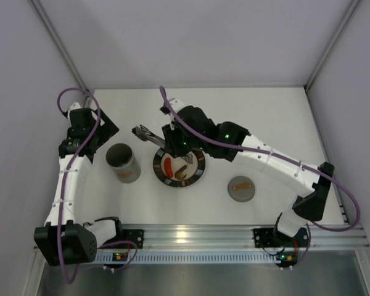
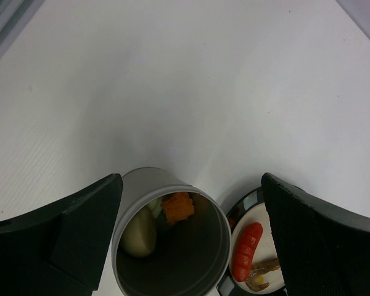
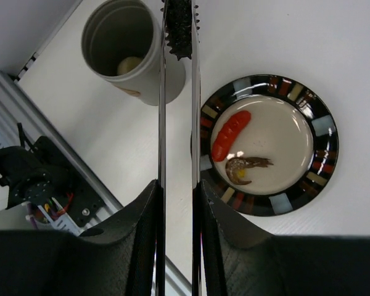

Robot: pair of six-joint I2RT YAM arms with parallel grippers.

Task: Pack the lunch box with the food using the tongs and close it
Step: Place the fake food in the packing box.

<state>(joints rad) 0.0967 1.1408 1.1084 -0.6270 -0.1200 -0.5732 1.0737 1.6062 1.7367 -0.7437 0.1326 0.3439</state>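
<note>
The grey lunch box stands open, left of the plate. Inside it lie a white lump and an orange piece. My right gripper is shut on the silver tongs. The tongs' tips pinch a dark spiky food piece just beside the lunch box's rim. A red sausage and a brown shrimp-like piece lie on the plate. My left gripper hangs open behind and to the left of the lunch box, holding nothing.
The round grey lid with its orange-brown handle lies flat to the right of the plate. Grey walls close the table on three sides. An aluminium rail runs along the near edge.
</note>
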